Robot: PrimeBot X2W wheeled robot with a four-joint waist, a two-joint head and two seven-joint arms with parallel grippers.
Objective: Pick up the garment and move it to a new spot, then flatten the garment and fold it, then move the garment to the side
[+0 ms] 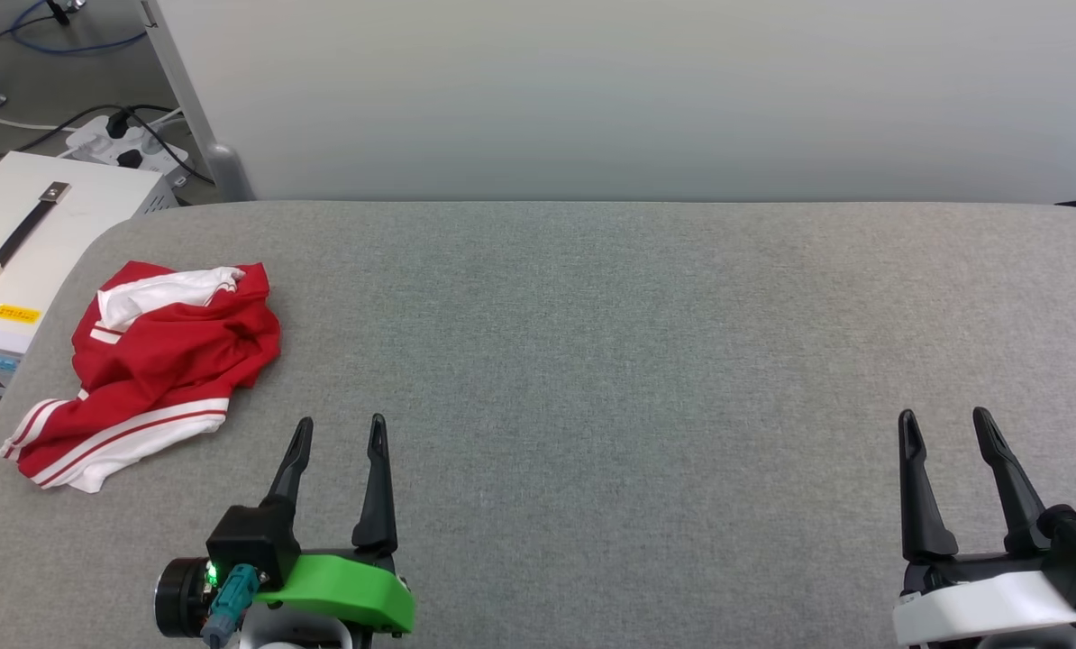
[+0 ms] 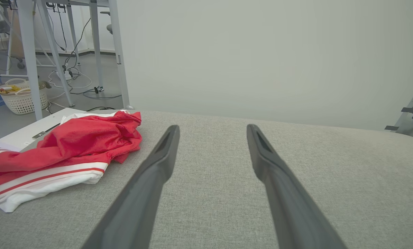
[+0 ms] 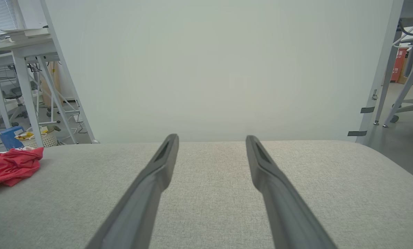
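Crumpled red-and-white T-shirt (image 1: 155,361) at the far left of the grey fabric table (image 1: 592,361), left gripper (image 1: 340,431) just beside it, fingers wide and empty, right gripper (image 1: 945,422) well apart, fingers wide and empty

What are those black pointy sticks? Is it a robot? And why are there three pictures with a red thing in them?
Yes, it's a robot with two arms. The sticks are its fingers. One picture comes from a camera on its head, looking down at a grey table. There you see the left gripper and the right gripper. The other two pictures come from cameras on its wrists, looking along the fingers. The red thing is a crumpled shirt lying near the table's left edge. Both grippers are open and hold nothing.
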